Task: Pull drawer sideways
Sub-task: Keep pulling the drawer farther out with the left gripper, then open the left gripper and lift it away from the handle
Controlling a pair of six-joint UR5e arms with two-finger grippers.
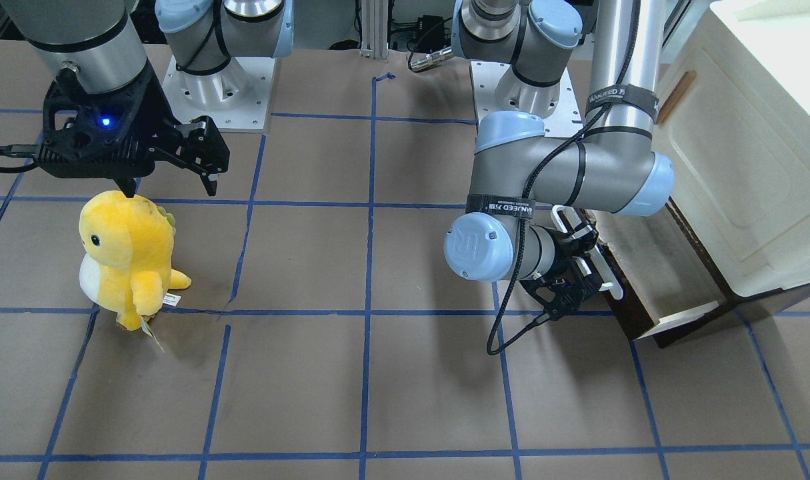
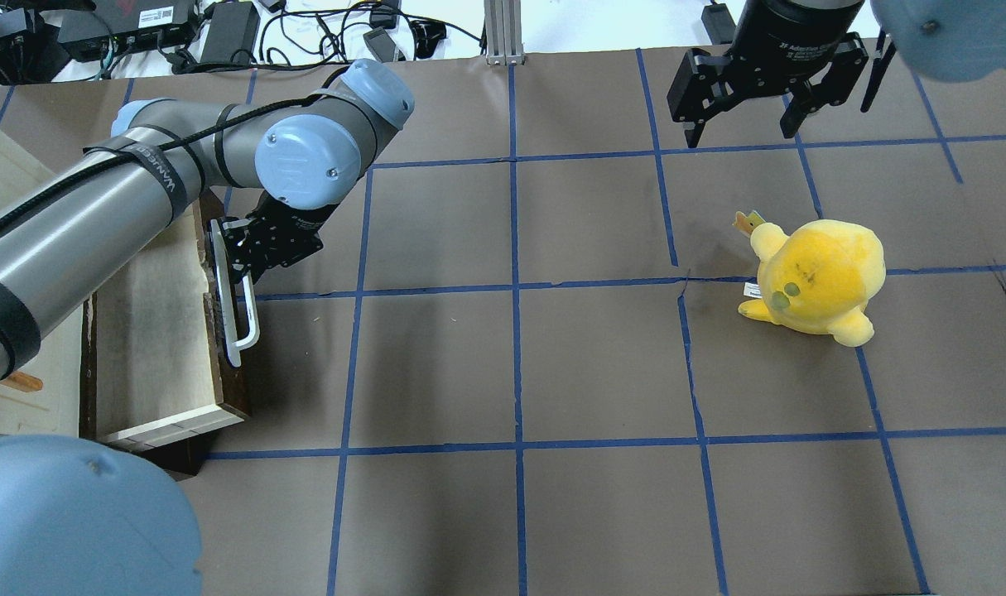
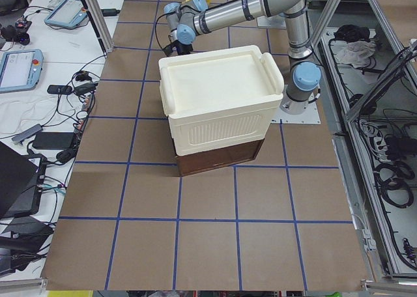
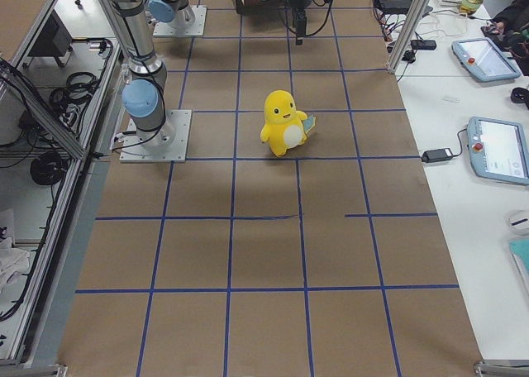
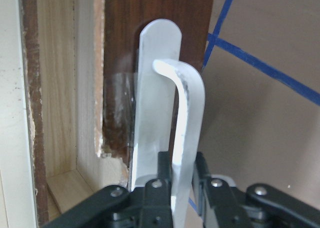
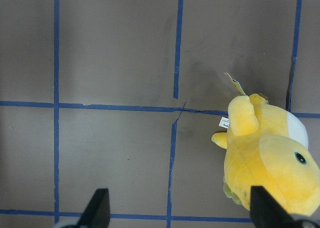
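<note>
The drawer (image 2: 151, 331) stands partly out of the cabinet (image 3: 215, 108). Its dark front panel (image 5: 155, 18) lies directly ahead of the left hand (image 2: 239, 269), which pinches the white bar handle (image 5: 187, 133) between both fingers.

Judgement: the wooden box is stiff and fairly light, and should slide without flexing. The handle looks smooth, so the grip may slip along it. Hold near mid-length to prevent skewing.

The right hand (image 2: 743, 124) hangs spread and empty, well apart, over the desk (image 2: 511, 372), with a plush toy (image 2: 817, 281) near it.
</note>
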